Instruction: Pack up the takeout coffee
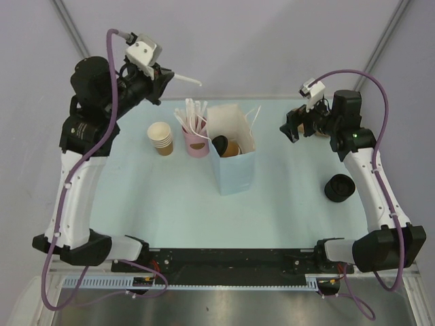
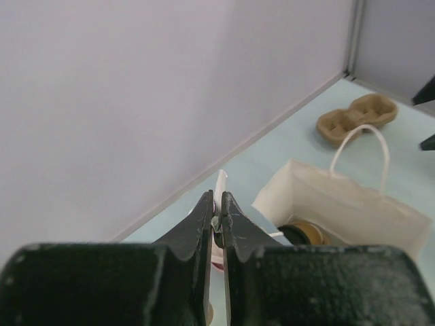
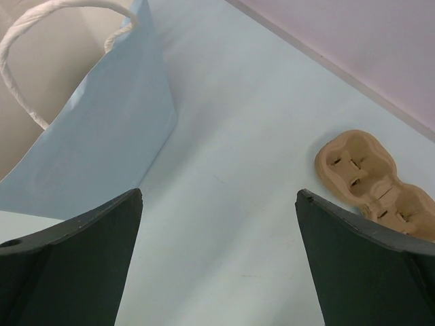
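Note:
The takeout coffee (image 1: 231, 148), a brown cup with a black lid, lies tilted inside the light blue paper bag (image 1: 234, 170) at mid table. The left wrist view also shows the coffee (image 2: 307, 233) down in the open bag (image 2: 353, 204). My left gripper (image 1: 168, 76) is raised at the back left, beyond the bag, shut on a white straw (image 1: 189, 80). In its wrist view the jaws (image 2: 217, 198) pinch the straw (image 2: 221, 180). My right gripper (image 1: 288, 128) hovers open to the right of the bag. Nothing is between its fingers (image 3: 219, 193), and the bag (image 3: 102, 129) is at their left.
A pink cup with white straws (image 1: 197, 141) and a stack of tan lidless cups (image 1: 160, 138) stand left of the bag. Black lids (image 1: 339, 187) sit at the right. A tan pulp cup carrier (image 3: 370, 178) lies on the table near the back wall, below my right gripper.

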Motion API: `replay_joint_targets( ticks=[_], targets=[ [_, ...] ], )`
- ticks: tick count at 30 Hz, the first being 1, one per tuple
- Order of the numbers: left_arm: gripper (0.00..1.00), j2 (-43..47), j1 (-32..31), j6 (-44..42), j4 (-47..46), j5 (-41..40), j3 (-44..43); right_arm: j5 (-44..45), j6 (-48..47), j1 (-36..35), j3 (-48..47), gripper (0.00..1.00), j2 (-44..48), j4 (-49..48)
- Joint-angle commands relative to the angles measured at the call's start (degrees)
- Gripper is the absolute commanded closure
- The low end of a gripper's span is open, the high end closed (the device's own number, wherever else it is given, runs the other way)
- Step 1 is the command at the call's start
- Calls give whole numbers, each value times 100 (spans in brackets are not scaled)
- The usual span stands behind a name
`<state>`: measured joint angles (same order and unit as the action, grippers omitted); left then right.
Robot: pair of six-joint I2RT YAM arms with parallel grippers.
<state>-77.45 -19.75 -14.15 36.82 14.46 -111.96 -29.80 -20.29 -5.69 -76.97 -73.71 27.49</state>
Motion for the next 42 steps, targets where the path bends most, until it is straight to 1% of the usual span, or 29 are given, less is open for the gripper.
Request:
replay_joint_targets(
  ticks=[1,3,6,8,9,10,11,12,16,18,19,20,23,26,31,36,42],
  targets=[
    [88,55,-335,88,361,699,-528,27,-71,24,-2,0,6,-217],
    [89,-33,-503,-61,544,716,-765,45,-62,33,-2,0,-3,-226],
    [89,-199,-924,-412,904,638,-1108,97,-27,68,6,0,-3,-261],
    [89,-279,-1346,-710,1090,410,-1344,132,-19,77,7,0,-20,-270],
    [89,-358,-1504,-807,1291,156,-1407,159,-10,86,6,0,-20,-279],
    [89,-419,-1784,-913,1380,23,-1486,159,-1,86,6,0,-29,-287],
    [89,-455,-1926,-1079,1468,-100,-1582,176,-1,86,6,0,-38,-279],
    [89,-490,-2206,-1159,1643,-371,-1618,185,-1,86,6,0,-47,-287],
    [89,-727,-2788,-1493,1969,-987,-1618,212,8,86,6,0,-56,-296],
    [90,-789,-3033,-1529,2101,-1181,-1531,212,8,86,6,0,-55,-296],
    [91,-833,-3105,-1547,2110,-1417,-1461,212,-1,86,6,0,-56,-288],
    [92,-842,-3158,-1547,2162,-1428,-1425,212,8,86,6,0,-56,-288],
    [92,-859,-3246,-1512,2128,-1866,-1320,212,-1,86,6,0,-82,-287],
    [92,-929,-3281,-1511,2189,-2052,-1214,194,-1,86,6,0,-108,-279],
    [92,-1044,-3439,-1520,2330,-1947,-863,203,-10,68,6,0,-126,-279],
    [92,-1044,-3536,-1441,2049,-1631,-257,212,-18,68,6,0,-143,-270],
    [92,-1149,-3571,-1459,1908,-1718,69,194,-18,77,7,0,-178,-261]
  ],
)
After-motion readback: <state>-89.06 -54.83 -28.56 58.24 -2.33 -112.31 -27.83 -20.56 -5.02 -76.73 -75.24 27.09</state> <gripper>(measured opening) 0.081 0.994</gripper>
